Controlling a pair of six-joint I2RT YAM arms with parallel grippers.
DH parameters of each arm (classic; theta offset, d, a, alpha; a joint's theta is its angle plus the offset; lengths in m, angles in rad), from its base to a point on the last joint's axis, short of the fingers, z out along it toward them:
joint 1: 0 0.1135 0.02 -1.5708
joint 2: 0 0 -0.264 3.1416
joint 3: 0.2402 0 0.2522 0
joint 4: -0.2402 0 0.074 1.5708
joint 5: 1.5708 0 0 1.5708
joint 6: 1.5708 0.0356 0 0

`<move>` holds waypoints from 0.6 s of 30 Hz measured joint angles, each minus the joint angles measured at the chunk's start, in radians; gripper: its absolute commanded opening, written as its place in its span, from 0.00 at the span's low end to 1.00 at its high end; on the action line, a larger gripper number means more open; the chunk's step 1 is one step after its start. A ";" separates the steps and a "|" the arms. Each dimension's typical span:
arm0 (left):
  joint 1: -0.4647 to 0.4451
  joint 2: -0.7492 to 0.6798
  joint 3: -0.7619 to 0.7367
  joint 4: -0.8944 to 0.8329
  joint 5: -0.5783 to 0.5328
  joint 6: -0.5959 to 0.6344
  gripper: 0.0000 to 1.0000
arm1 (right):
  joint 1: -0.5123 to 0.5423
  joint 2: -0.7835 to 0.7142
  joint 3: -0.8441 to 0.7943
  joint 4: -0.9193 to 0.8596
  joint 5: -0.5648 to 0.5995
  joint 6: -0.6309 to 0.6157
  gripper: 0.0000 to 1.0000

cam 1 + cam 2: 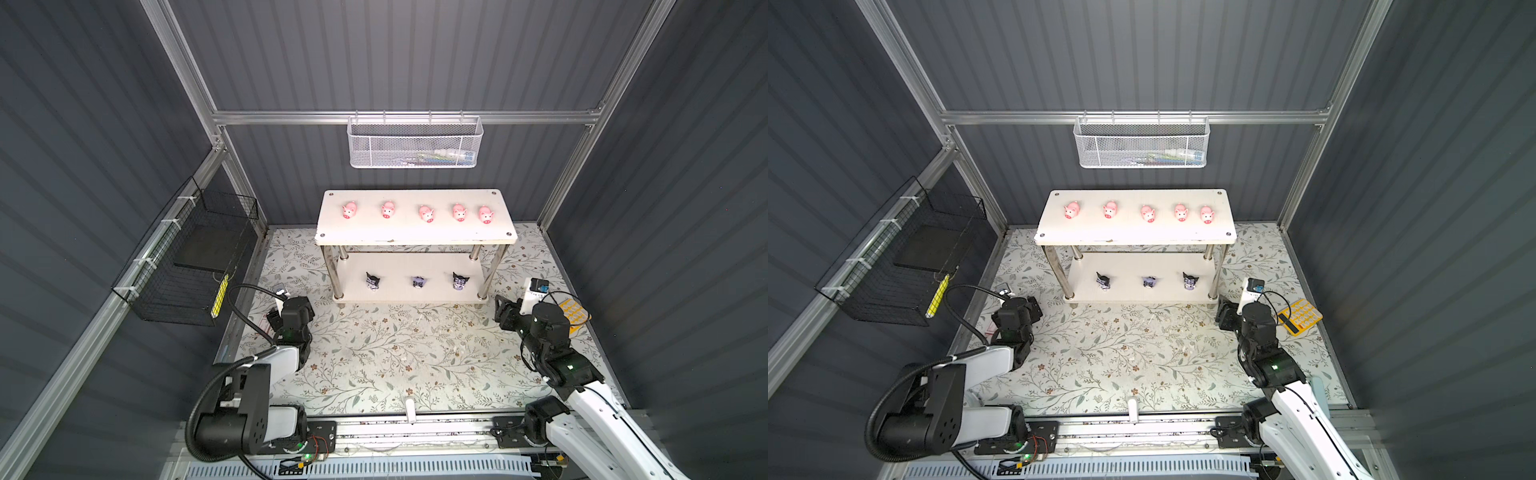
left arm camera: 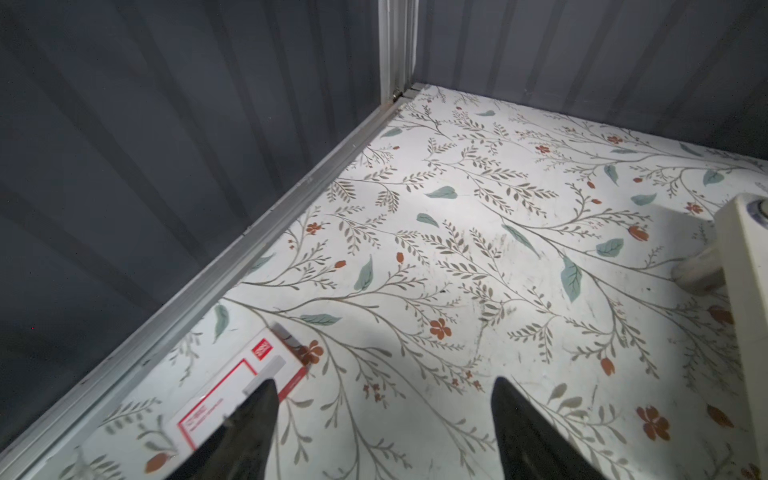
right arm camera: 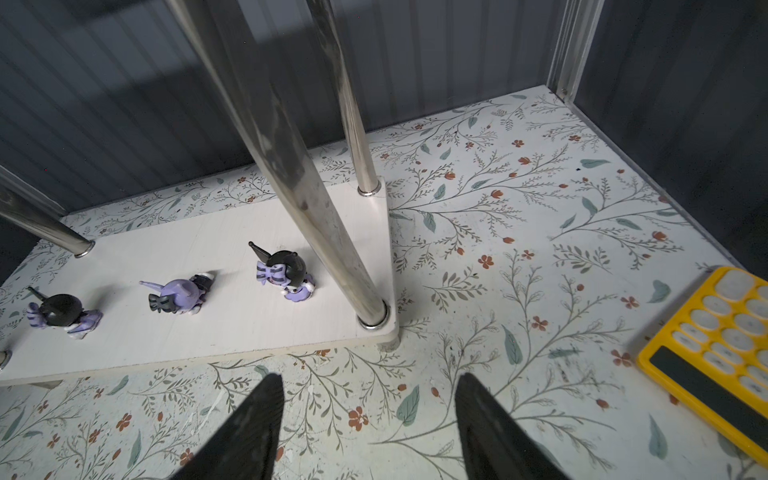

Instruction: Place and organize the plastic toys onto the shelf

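The white two-tier shelf (image 1: pixel 415 237) stands at the back of the floral mat. Several pink pigs (image 1: pixel 426 214) stand in a row on its top board. Three black-and-purple figures (image 1: pixel 418 281) stand in a row on the lower board (image 3: pixel 208 332), the rightmost (image 3: pixel 286 274) beside a chrome leg. My left gripper (image 1: pixel 272 319) (image 2: pixel 382 386) hovers open and empty over the mat, left of the shelf. My right gripper (image 1: pixel 500 308) (image 3: pixel 370 382) is open and empty just off the shelf's front right corner.
A yellow calculator (image 1: pixel 573 313) (image 3: pixel 715 345) lies right of my right gripper. A red-and-white card (image 2: pixel 232 395) lies under my left gripper by the left wall rail. A white mesh basket (image 1: pixel 413 143) hangs on the back wall, a black wire basket (image 1: pixel 195 257) on the left wall.
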 measured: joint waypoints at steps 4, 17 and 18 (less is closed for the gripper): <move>0.007 0.133 0.013 0.105 0.077 0.054 0.84 | -0.015 0.023 0.000 0.029 0.027 -0.003 0.68; 0.013 0.313 0.084 0.243 0.192 0.129 0.98 | -0.152 0.279 -0.033 0.382 0.165 -0.058 0.71; 0.013 0.313 0.085 0.245 0.196 0.135 1.00 | -0.178 0.316 -0.038 0.422 0.169 -0.064 0.72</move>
